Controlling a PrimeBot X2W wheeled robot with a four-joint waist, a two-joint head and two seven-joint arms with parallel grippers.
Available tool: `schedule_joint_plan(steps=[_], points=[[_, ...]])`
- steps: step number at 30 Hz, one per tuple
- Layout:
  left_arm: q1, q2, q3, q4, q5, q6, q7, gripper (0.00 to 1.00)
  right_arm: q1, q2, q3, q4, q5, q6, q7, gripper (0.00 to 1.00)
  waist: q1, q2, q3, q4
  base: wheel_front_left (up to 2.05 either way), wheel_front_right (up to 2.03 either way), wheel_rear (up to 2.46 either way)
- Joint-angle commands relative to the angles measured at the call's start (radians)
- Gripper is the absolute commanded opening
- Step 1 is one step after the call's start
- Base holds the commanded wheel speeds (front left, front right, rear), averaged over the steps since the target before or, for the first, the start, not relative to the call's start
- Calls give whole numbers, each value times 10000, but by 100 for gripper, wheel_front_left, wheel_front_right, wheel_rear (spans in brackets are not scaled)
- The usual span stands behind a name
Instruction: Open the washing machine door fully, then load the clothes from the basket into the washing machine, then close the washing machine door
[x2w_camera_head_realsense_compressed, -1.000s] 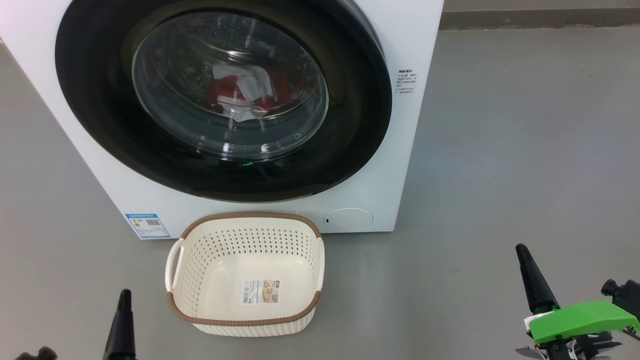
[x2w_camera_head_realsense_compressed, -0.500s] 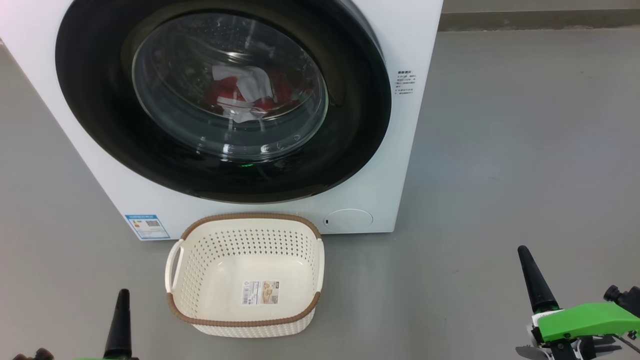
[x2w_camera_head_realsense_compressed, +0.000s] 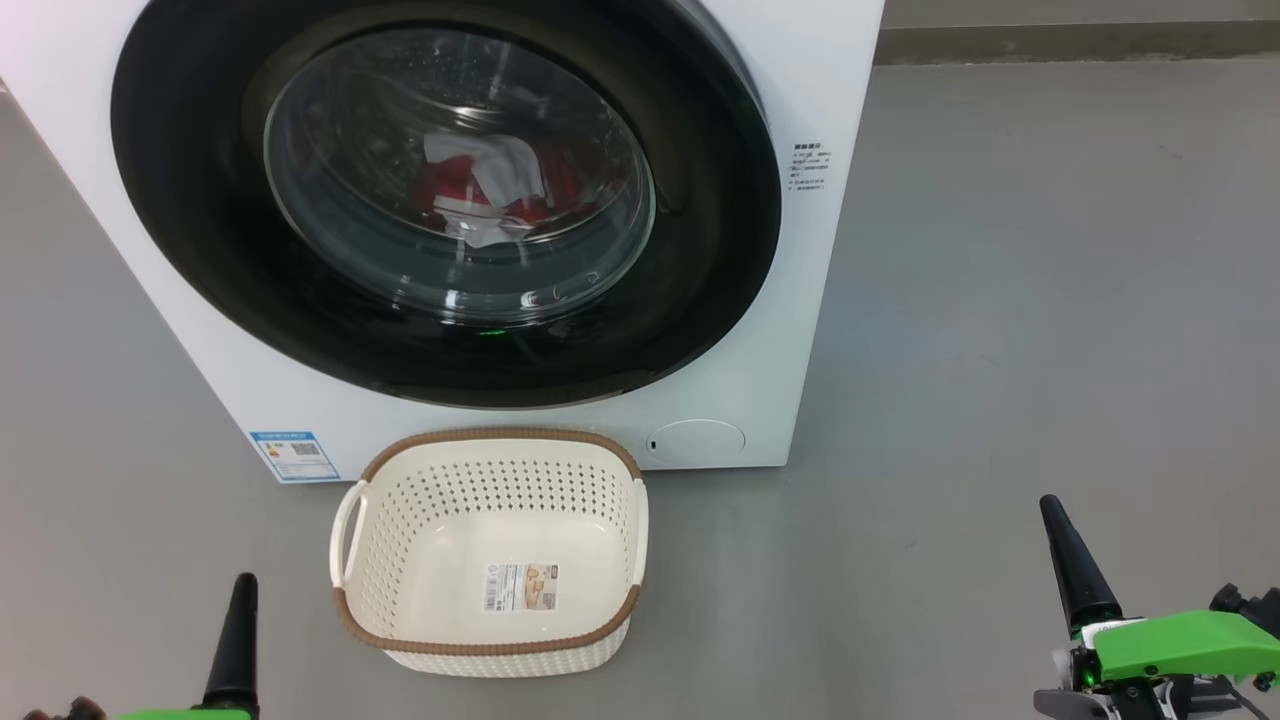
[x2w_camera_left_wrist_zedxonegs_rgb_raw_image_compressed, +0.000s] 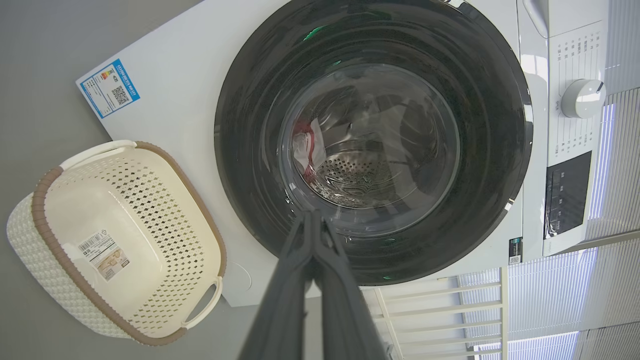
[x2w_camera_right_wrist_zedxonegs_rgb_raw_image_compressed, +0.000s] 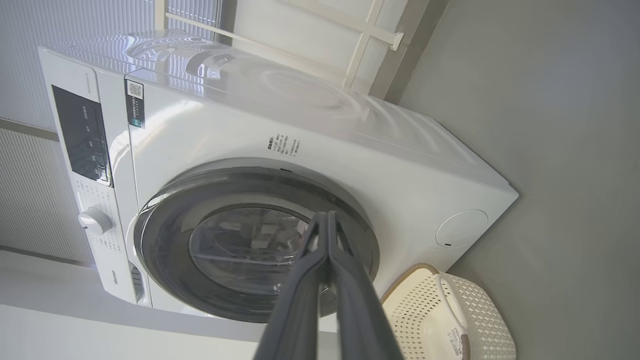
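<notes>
Two grippers are in sight, both pinched tight with their dark fingers pressed together and nothing between them. The left gripper (x2w_camera_head_realsense_compressed: 244, 583) and the right gripper (x2w_camera_head_realsense_compressed: 1049, 504) hang over the grey floor (x2w_camera_head_realsense_compressed: 1000, 300), well apart from each other.

Ahead of both fingertips stands one washing machine (x2w_camera_head_realsense_compressed: 812, 300), white. Its one round black door (x2w_camera_head_realsense_compressed: 200, 200) lies flush against the front. In each wrist view the joined fingertips point at that door's glass without touching it.

Behind the glass, inside the drum, lies one small bundle of red and white clothes (x2w_camera_head_realsense_compressed: 480, 190). It is probably more than one garment, though the reflections make a count unsure. The shut door stands between this bundle and both grippers.

One cream perforated basket (x2w_camera_head_realsense_compressed: 500, 437) with a brown rim sits on the floor ahead and to the right of the left gripper, far to the left of the right gripper, and just in front of the machine's lower edge. It has two side handles and one product sticker (x2w_camera_head_realsense_compressed: 521, 585) on its bare bottom. It stands to the right of the left gripper, not between it and the machine's front.

On the machine's front there is one blue energy sticker (x2w_camera_head_realsense_compressed: 294, 455) beyond the left gripper and one round service flap (x2w_camera_head_realsense_compressed: 695, 440) just past the basket's far right corner. The left wrist view also shows one white dial (x2w_camera_left_wrist_zedxonegs_rgb_raw_image_compressed: 582, 98) and one dark control panel (x2w_camera_left_wrist_zedxonegs_rgb_raw_image_compressed: 565, 195).
</notes>
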Motion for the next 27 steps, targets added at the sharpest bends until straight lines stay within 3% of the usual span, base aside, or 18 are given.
schedule_joint_plan(steps=[1, 27], points=[[-455, 129, 306, -174, -246, -28, 88, 0, -228, 3, 111, -224, 234, -8, 87, 0, -1, 0, -2, -1, 0, 0, 0], [-798, 49, 621, 214, -2511, -34, 799, 0, -221, 400, -351, -145, 2396, -13, 800, 0, -1, 0, -49, -20, 0, 0, 0]])
